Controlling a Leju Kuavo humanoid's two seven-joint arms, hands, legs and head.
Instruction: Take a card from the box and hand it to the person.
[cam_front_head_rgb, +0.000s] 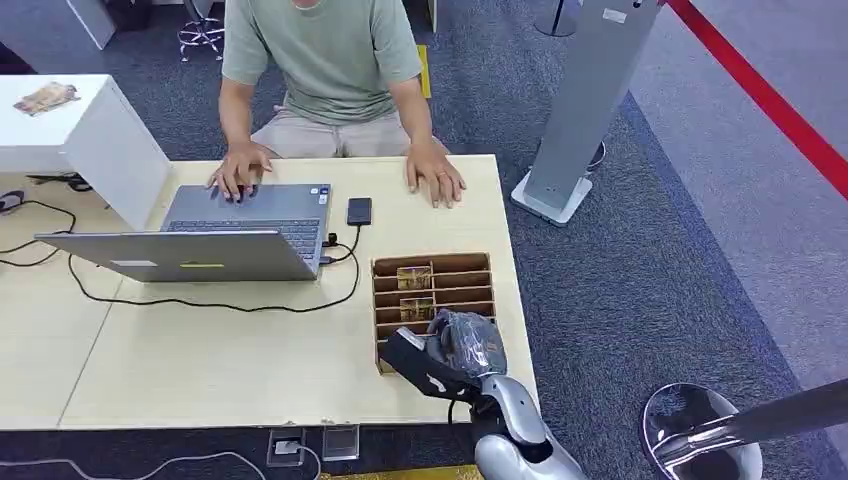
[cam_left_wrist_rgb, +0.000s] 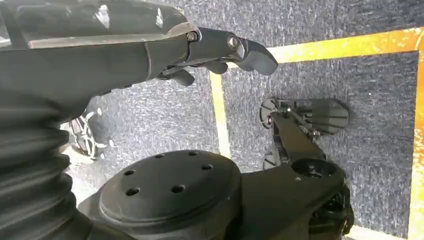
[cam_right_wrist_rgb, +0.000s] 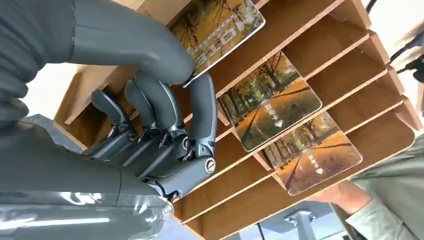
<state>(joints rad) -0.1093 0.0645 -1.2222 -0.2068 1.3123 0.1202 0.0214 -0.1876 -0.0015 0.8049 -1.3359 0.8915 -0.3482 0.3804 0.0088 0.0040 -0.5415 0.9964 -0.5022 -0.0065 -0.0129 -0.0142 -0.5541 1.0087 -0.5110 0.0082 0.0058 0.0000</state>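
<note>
A wooden slotted box (cam_front_head_rgb: 385, 300) stands on the table's right side, and cards with autumn-tree prints stand in its slots. My right hand (cam_front_head_rgb: 452, 348) is over the box's near end. In the right wrist view the right hand (cam_right_wrist_rgb: 160, 125) pinches the edge of one card (cam_right_wrist_rgb: 220, 25) between thumb and a finger, the card still in the box (cam_right_wrist_rgb: 320, 30). Two more cards (cam_right_wrist_rgb: 272, 102) stand in slots farther along. The person (cam_front_head_rgb: 330, 60) sits across the table, one hand (cam_front_head_rgb: 436, 180) flat on it. My left hand (cam_left_wrist_rgb: 150, 50) hangs over the carpet, holding nothing.
An open laptop (cam_front_head_rgb: 210, 235) with a cable lies left of the box, the person's other hand on its keyboard. A small black external drive lies between the laptop and the box. A grey pillar stand (cam_front_head_rgb: 580, 110) rises right of the table, and a stool (cam_front_head_rgb: 700, 435) stands near right.
</note>
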